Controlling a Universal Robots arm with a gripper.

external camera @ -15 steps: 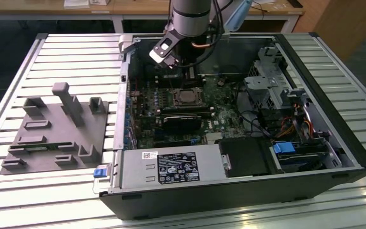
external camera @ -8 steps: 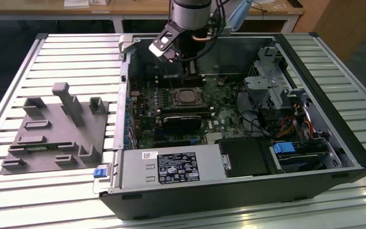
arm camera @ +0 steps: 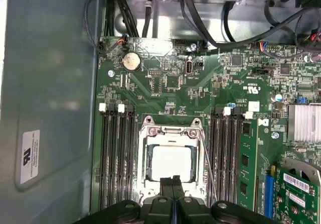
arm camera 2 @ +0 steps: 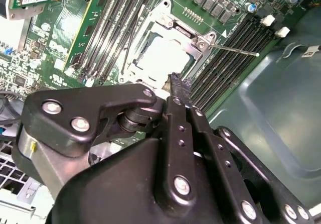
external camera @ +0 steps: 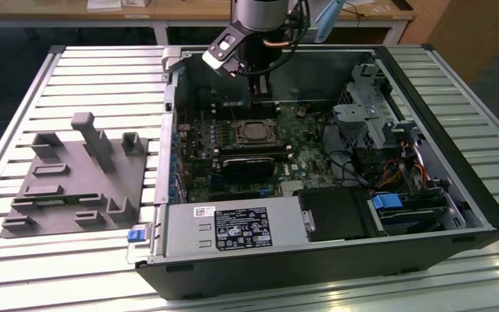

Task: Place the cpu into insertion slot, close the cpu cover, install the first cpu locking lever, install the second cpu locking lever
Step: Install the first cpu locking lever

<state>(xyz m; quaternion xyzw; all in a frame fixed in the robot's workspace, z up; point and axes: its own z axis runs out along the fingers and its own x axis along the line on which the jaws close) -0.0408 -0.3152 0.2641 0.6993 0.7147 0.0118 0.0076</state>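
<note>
The cpu (arm camera: 171, 162) lies flat in the insertion slot (arm camera: 144, 159), its silver top showing through the window of the cpu cover (arm camera: 170, 132), which lies down over it. In the second wrist view the cpu (arm camera 2: 163, 56) sits just beyond my gripper (arm camera 2: 178, 86). A thin locking lever (arm camera 2: 233, 49) sticks out from the socket's corner, and the lever (arm camera: 208, 169) runs slanted beside the cover. My gripper (arm camera: 173, 181) hangs shut and holds nothing, above the socket. In the exterior view my gripper (external camera: 264, 91) is above and behind the socket (external camera: 254, 132).
The open computer case (external camera: 457, 195) lies on a slatted table. Black memory slots (arm camera: 116, 158) flank the socket on both sides. A power supply (external camera: 232, 227) fills the near end. A grey fixture (external camera: 76, 175) stands at the exterior view's left. Cables (arm camera: 200, 28) hang past the board.
</note>
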